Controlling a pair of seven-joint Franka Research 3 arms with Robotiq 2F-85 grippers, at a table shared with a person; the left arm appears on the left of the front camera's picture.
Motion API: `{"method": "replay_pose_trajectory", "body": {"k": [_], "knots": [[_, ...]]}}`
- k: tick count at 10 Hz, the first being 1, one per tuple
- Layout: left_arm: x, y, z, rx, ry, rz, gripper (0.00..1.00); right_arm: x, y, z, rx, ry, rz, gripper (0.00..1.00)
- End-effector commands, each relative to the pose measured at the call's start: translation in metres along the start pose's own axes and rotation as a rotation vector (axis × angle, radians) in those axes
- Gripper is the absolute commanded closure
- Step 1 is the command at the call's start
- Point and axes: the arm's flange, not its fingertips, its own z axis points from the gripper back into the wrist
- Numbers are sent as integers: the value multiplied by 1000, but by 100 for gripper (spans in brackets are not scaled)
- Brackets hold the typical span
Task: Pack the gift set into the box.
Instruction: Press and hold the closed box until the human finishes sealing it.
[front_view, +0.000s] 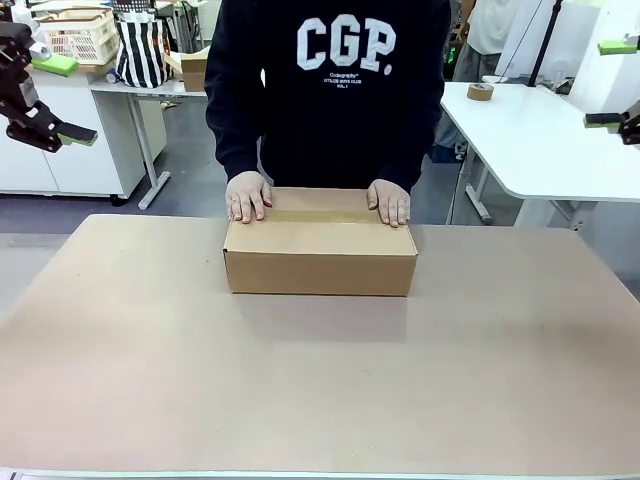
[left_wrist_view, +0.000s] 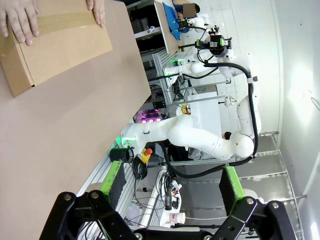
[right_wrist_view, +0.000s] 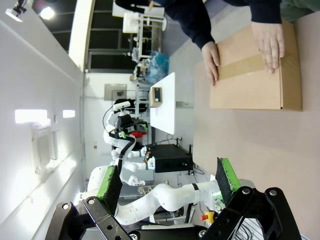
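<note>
Jaws first: the left gripper (front_view: 75, 100) hangs high and well off to the left of the box (front_view: 320, 255), its two green pads spread wide with only air between them. From its own wrist camera the left gripper (left_wrist_view: 172, 185) shows the same wide gap, nothing pinched, nothing touched. Over on the other side, the right gripper (front_view: 612, 83) sits high and well away to the right of the box, fingers also spread apart and empty; its wrist view confirms the right gripper (right_wrist_view: 167, 181) is gaping, with the box (right_wrist_view: 255, 70) far beyond it.

Now the box: it rests flat on the table (front_view: 150, 380), flaps down, long axis running side to side across the robot's front, one long wall facing the robot. A tape strip (front_view: 320, 215) runs along the top, following that long axis. The person stands right behind the box, one hand (front_view: 247, 196) pressed flat on the top near its left end, the other hand (front_view: 389, 202) near its right end
</note>
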Motion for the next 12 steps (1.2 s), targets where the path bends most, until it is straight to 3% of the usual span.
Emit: {"method": "replay_pose_trajectory", "body": {"k": [1,12], "knots": [[-4,0,-1,4,-1,11,0,0,4,-1,22,-2,-15,0],[-4,0,-1,4,-1,11,0,0,4,-1,22,-2,-15,0]]}}
